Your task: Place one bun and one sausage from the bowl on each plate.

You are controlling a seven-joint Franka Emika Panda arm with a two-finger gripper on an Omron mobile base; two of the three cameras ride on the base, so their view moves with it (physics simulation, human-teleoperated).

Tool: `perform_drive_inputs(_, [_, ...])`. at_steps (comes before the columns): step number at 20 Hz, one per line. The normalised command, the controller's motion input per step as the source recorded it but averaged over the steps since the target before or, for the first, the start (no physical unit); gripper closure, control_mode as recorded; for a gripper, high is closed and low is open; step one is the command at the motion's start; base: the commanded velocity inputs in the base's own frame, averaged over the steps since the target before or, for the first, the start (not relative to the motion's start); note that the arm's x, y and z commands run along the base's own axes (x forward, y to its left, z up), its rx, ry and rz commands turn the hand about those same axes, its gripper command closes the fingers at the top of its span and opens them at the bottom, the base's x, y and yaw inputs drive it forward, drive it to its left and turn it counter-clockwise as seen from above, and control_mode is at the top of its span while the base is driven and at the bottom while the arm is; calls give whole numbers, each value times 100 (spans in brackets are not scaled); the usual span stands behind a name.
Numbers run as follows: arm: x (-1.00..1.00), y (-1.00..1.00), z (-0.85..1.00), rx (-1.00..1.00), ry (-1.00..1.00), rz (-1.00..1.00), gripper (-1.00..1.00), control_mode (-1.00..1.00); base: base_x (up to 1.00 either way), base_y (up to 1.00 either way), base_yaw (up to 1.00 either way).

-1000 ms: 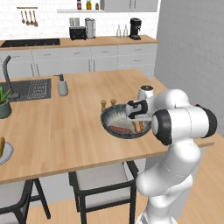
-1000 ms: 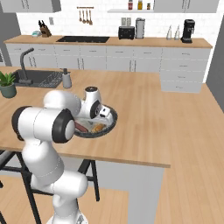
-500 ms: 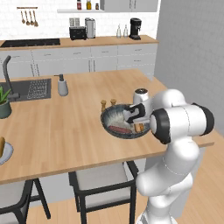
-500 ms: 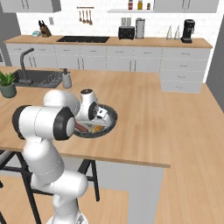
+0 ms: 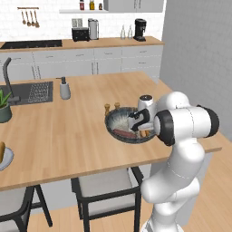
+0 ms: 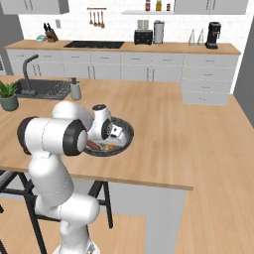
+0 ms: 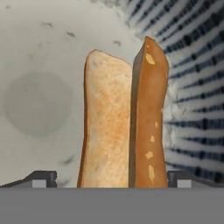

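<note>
hand view shows us a split golden bun [image 7: 124, 127] on the bowl [image 7: 39, 65]'s pale speckled inside, end effector [image 7: 112, 179] spread wide around it.

Lighting: bright, even and diffuse throughout; no single lamp direction is evident.

Shadows: soft and faint. A round grey smudge lies on the pale bowl floor [image 7: 39, 109], to the left of the bun in the hand view. The stools [image 5: 106, 188] under the counter sit in a dimmer zone.

Glare: mild sheen on the white arm [image 5: 186, 124]; the wooden counter [image 5: 68, 131] is matte, without hot spots.

Sharpness: both base views are soft and low in detail, with blurred edges on distant shelf items. The hand view is crisper, though the bun [image 7: 124, 127] shows smeared texture and the bowl's striped rim [image 7: 197, 65] shimmers with jagged aliasing.

Distortion: none noticeable at the edges.
</note>
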Motion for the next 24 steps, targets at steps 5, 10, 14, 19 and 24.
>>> perform_drive_inputs(5, [0,0,-4,0,0,0,-100,-100,0,0,0])
perform_drive_inputs(10, [0,0,0,0,0,0,100,-100,0,0,0])
perform_drive_inputs(14, [0,0,0,0,0,0,100,-100,0,0,0])
perform_drive_inputs(19, [-11,-2,13,0,-4,1,100,-100,0,0,0])
perform_drive_inputs(24, [-49,0,96,1,-1,1,100,-100,0,0,0])
